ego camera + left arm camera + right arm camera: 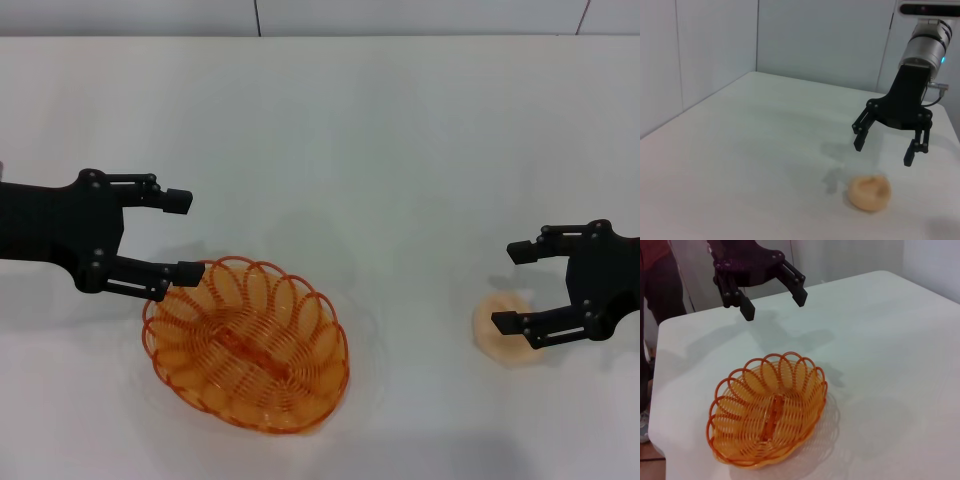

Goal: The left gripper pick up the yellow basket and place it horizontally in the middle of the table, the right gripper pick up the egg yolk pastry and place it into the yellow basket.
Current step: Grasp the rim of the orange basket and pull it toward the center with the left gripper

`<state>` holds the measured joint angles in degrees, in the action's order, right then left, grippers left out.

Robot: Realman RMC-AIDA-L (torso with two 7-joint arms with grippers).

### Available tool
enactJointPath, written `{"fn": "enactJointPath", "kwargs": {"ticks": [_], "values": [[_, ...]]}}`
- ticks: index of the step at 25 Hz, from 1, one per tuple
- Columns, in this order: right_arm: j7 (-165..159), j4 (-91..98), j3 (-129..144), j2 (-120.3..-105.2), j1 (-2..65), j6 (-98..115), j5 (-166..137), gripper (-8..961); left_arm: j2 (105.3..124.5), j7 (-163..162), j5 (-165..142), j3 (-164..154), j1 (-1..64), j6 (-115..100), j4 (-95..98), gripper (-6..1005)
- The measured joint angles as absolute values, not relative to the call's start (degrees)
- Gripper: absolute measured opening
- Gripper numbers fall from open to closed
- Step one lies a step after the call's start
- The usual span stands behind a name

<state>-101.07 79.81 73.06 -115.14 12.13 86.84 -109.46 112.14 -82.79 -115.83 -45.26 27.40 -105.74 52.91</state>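
The yellow basket [247,345] lies empty on the white table [380,150], front left of centre, its long axis slanting. My left gripper [185,237] is open just behind the basket's left end, its lower finger next to the rim. The right wrist view shows it [773,305] raised above the table behind the basket [767,410]. The egg yolk pastry [500,330] sits on the table at the right. My right gripper [510,287] is open and empty over it. The left wrist view shows this gripper [884,151] a little above and behind the pastry [869,192].
A pale wall [300,15] runs behind the table's far edge. In the right wrist view a person in a red top [655,270] stands beyond the table's rounded corner [662,325].
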Motion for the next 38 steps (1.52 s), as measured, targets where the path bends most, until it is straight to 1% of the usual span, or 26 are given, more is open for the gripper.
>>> {"fn": "enactJointPath", "kwargs": {"ticks": [17, 24, 26, 29, 33, 38], "values": [[-101.07, 80.08, 73.02, -115.14, 12.17, 86.83, -109.42, 841, 112.06, -83.05, -116.12, -45.26, 27.37, -105.60, 52.91, 862], [-101.07, 80.24, 72.94, -115.14, 12.56, 86.84, -109.31, 841, 111.00, -86.31, -118.40, -45.20, 27.67, -104.44, 53.60, 862], [-101.08, 80.24, 72.88, -115.14, 12.69, 86.84, -109.30, 841, 110.37, -89.93, -120.68, -45.15, 28.23, -103.57, 54.05, 862], [-101.07, 80.29, 72.81, -115.14, 12.80, 86.81, -109.30, 841, 109.93, -95.23, -123.68, -45.05, 28.88, -102.66, 55.96, 862], [-101.07, 80.38, 72.76, -115.14, 12.91, 86.74, -109.27, 841, 110.59, -103.32, -129.86, -44.42, 29.68, -101.20, 61.13, 862], [-101.07, 80.27, 72.78, -115.14, 12.93, 86.36, -108.86, 842, 111.08, -112.02, -136.20, -44.37, 32.90, -100.68, 62.51, 863]]}}
